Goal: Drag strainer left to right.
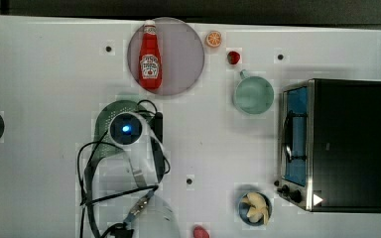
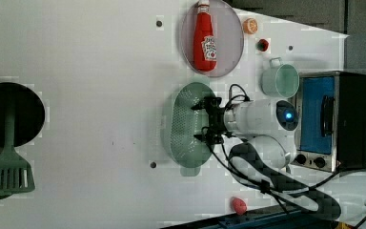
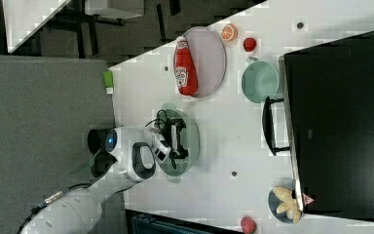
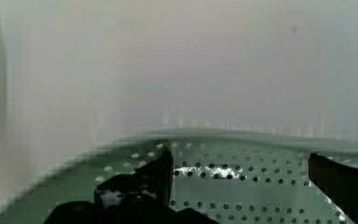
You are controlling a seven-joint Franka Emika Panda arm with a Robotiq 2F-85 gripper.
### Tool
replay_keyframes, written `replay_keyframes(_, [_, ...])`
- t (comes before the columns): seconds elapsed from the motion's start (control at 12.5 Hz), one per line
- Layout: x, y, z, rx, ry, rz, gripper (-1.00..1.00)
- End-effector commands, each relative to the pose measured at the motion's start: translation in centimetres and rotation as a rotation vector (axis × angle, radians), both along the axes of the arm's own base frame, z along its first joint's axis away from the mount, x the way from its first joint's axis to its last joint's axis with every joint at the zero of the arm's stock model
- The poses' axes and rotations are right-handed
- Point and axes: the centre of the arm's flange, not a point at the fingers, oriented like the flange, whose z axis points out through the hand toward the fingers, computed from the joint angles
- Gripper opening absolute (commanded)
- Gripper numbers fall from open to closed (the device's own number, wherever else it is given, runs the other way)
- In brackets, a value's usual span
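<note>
The pale green oval strainer (image 2: pixel 183 125) lies on the white table, below the plate in the left view. In the top view the arm's wrist covers most of the strainer (image 1: pixel 105 115). My gripper (image 2: pixel 201 120) is open and reaches down into the perforated bowl, both fingers near the middle of its length. The right view shows the gripper (image 3: pixel 179 140) over the strainer (image 3: pixel 191 127) in the same way. In the wrist view both black fingertips (image 4: pixel 161 170) sit low inside the strainer (image 4: pixel 242 189), with nothing held between them.
A grey plate (image 1: pixel 183 54) carries a ketchup bottle (image 1: pixel 150 57). A teal mug (image 1: pixel 253 95) and a toaster oven (image 1: pixel 335 144) stand at the top view's right. An orange slice (image 1: pixel 214 38), a strawberry (image 1: pixel 233 57) and a small food bowl (image 1: pixel 254 208) lie nearby. A black pan (image 2: pixel 9 114) with a green spatula (image 2: pixel 7 171) sits at the left view's left.
</note>
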Motion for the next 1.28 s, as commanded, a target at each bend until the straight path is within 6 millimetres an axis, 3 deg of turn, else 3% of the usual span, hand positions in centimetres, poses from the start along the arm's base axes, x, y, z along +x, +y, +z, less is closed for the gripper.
replay_keyframes(0.08, [1.3, -5.2, 2.0, -0.008, -0.028, 0.051, 1.0])
replay_keyframes(0.72, [1.5, -15.0, 2.2, -0.042, -0.03, 0.105, 1.0])
replay_keyframes(1.28, [1.2, -21.5, 2.4, -0.078, -0.036, 0.153, 1.0])
